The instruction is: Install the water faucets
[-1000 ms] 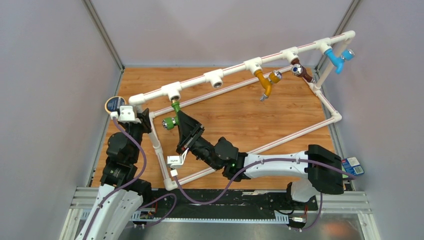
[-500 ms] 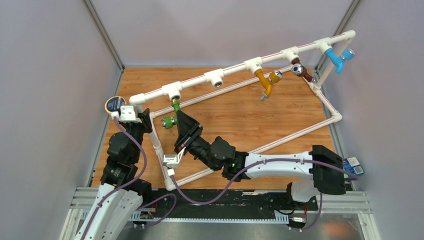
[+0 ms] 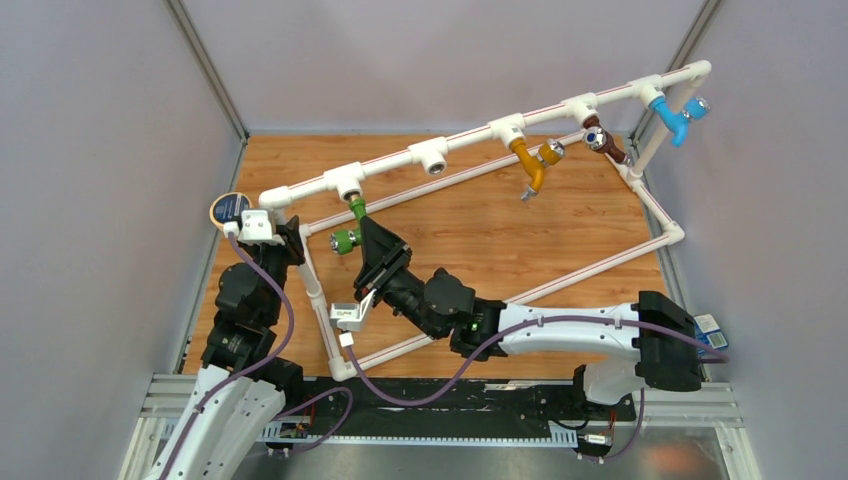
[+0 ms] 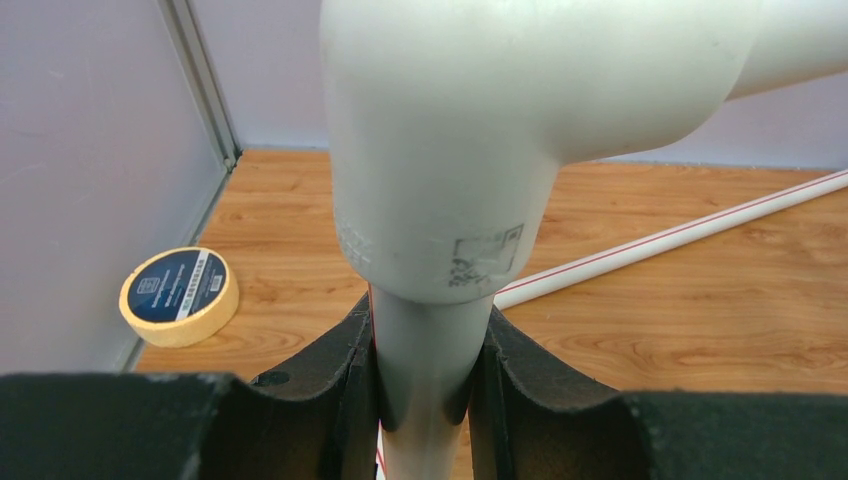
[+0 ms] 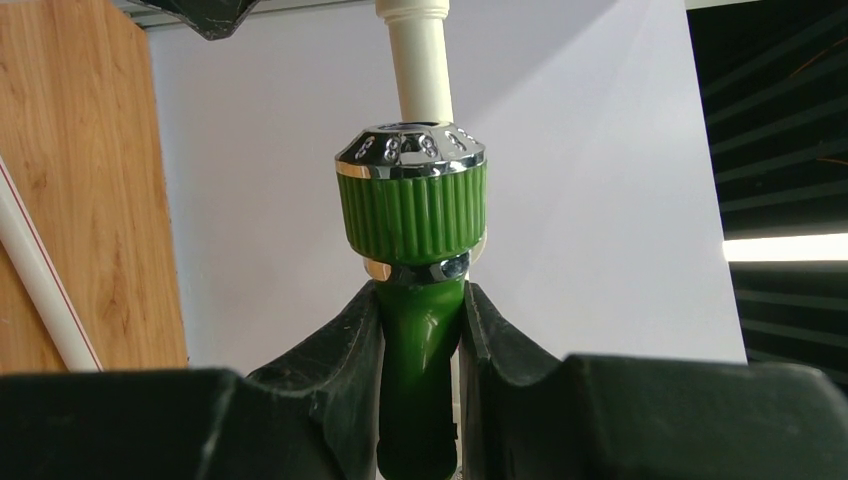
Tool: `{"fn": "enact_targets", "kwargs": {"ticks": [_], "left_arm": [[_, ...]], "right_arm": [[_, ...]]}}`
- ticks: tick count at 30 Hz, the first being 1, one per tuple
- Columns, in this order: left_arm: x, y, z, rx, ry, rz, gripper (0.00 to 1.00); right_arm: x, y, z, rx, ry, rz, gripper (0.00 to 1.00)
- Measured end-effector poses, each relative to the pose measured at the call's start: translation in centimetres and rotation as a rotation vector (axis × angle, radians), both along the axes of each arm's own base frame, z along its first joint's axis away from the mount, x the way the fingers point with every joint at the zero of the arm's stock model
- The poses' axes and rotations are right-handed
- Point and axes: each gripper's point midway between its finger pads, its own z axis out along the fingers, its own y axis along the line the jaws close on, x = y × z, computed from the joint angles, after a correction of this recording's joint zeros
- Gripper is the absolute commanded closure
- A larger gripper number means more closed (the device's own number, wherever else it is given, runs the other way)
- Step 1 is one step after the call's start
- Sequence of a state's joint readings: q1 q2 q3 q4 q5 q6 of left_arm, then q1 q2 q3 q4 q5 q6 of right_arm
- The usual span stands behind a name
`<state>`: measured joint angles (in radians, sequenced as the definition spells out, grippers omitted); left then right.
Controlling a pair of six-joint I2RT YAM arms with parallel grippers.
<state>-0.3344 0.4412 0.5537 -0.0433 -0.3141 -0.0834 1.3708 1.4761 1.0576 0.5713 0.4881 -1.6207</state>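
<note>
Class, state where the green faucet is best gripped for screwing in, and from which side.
The narrow neck of the green faucet behind its knob, from the near side opposite the T-fitting, as the right gripper does: the jaws span it, the fitting end is clear.

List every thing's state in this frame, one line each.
Green faucet, gripped, stem at left tee.
Orange faucet, mounted.
Brown faucet, mounted.
Blue faucet, mounted.
Second tee from left, empty.
Left gripper, shut on pipe.
Right gripper, shut on green faucet.
Tape, lying flat.
</note>
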Motion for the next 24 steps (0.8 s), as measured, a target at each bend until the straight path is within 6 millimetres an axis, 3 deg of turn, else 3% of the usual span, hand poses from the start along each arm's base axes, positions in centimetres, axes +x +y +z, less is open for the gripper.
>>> {"fn": "enact_targets", "kwargs": {"ticks": [24], "left_arm": [[0.1, -0.1, 0.0, 0.002, 0.004, -0.002, 1.00]], "right_arm": [[0.1, 1.3, 1.0, -0.015, -0.009, 0.067, 1.00]]}}
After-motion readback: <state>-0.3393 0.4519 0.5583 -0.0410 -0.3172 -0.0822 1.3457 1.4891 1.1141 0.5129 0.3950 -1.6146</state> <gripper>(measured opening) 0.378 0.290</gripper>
